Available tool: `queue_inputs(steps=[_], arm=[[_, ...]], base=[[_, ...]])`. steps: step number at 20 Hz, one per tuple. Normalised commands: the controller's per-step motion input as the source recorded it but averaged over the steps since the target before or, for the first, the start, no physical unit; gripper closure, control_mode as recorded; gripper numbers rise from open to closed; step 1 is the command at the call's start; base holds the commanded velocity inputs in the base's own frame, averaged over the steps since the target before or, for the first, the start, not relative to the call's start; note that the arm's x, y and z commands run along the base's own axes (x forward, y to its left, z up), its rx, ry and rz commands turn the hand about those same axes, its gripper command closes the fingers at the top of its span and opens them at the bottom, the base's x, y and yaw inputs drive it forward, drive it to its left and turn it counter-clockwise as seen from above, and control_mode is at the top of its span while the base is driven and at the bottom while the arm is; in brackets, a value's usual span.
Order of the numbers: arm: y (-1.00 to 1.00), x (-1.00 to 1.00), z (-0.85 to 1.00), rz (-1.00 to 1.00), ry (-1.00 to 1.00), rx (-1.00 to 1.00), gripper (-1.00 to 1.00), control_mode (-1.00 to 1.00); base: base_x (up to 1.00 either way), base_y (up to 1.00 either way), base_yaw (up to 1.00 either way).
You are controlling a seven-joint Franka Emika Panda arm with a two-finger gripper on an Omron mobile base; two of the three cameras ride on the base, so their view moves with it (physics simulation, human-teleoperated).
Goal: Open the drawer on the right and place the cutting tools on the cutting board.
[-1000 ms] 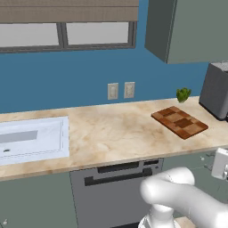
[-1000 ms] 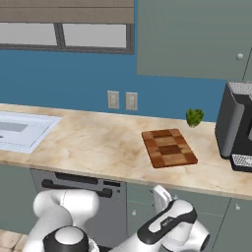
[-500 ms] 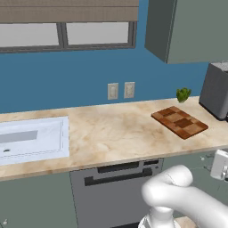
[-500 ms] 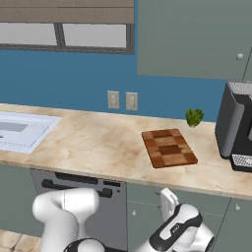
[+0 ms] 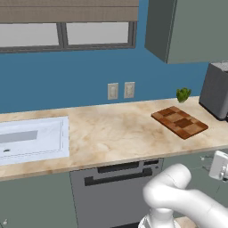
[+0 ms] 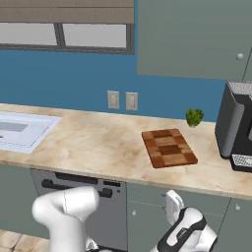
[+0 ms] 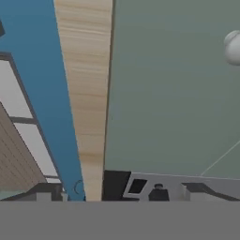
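Note:
The checkered wooden cutting board (image 5: 179, 122) (image 6: 169, 147) lies on the marbled counter toward its right end. Under it, right of the dishwasher, is the shut grey-green drawer (image 6: 147, 193) (image 5: 187, 161). My gripper (image 6: 172, 199) (image 5: 218, 164) hangs low in front of that cabinet face, just below the counter edge, with its jaws wide open and nothing between them. In the rolled hand view, a grey-green panel (image 7: 173, 84) with a round knob (image 7: 233, 47) sits close ahead. The cutting tools are hidden.
A dark dishwasher front (image 5: 116, 187) stands left of the drawer, and a white sink (image 5: 31, 140) is set in the counter at far left. A black coffee machine (image 6: 238, 128) and a small green plant (image 6: 194, 117) stand behind and right of the board.
In the right base view the hand has slid a little to the right and downward along the cabinet front. The jaws have stayed wide open and the drawer has stayed shut.

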Motion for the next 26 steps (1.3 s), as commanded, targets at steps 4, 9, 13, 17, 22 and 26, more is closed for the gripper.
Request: queue_inputs(steps=[4,9,13,17,22,26], arm=[[-0.06,0.23,-0.19,0.0,0.0,0.02,-1.0,-1.0],[-0.1,0.27,-0.17,-0.01,0.0,0.02,-1.0,-1.0],[-0.19,0.23,-0.14,-0.02,0.0,0.02,-1.0,-1.0],[-0.27,0.16,-0.15,-0.02,0.0,0.01,-1.0,-1.0],[-0.24,0.12,-0.18,-0.01,0.0,0.01,-1.0,-1.0],[-0.18,0.11,-0.19,0.0,0.0,0.01,-1.0,-1.0]], base=[[0.0,0.0,0.0],[0.0,0.0,0.0],[0.0,0.0,0.0],[0.0,0.0,0.0],[0.0,0.0,0.0],[0.0,0.0,0.0]])
